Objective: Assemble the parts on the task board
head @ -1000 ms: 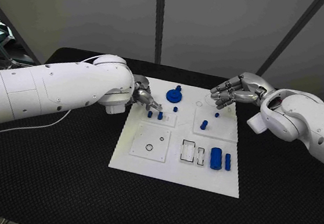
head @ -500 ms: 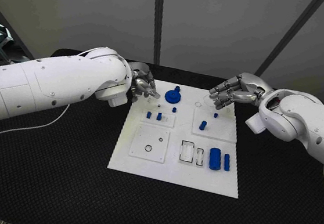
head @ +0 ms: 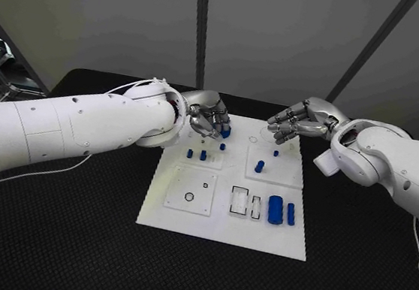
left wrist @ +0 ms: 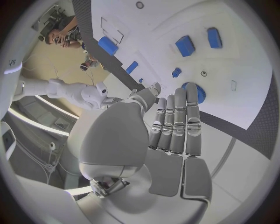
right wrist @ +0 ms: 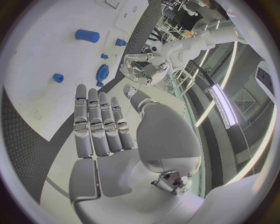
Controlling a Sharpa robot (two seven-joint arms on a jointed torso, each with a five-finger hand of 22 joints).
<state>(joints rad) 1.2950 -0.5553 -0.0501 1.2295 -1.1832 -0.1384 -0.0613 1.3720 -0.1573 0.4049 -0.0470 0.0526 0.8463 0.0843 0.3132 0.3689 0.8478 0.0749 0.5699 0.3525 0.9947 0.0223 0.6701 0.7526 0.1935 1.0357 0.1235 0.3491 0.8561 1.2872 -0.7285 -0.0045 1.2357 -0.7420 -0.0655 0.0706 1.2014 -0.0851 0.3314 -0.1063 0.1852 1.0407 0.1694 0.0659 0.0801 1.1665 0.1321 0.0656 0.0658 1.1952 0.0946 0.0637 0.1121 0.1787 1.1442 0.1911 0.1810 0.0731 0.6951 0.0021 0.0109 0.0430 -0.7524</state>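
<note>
Left robot hand [head: 206, 118] above blue gear [left wrist: 194, 92]

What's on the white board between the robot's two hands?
Between the left hand and right hand, the head view shows bare task board; a blue gear sits beside the left hand.

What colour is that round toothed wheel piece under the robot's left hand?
Blue. The gear shows best in the left wrist view, just past the left hand on the white task board.
</note>
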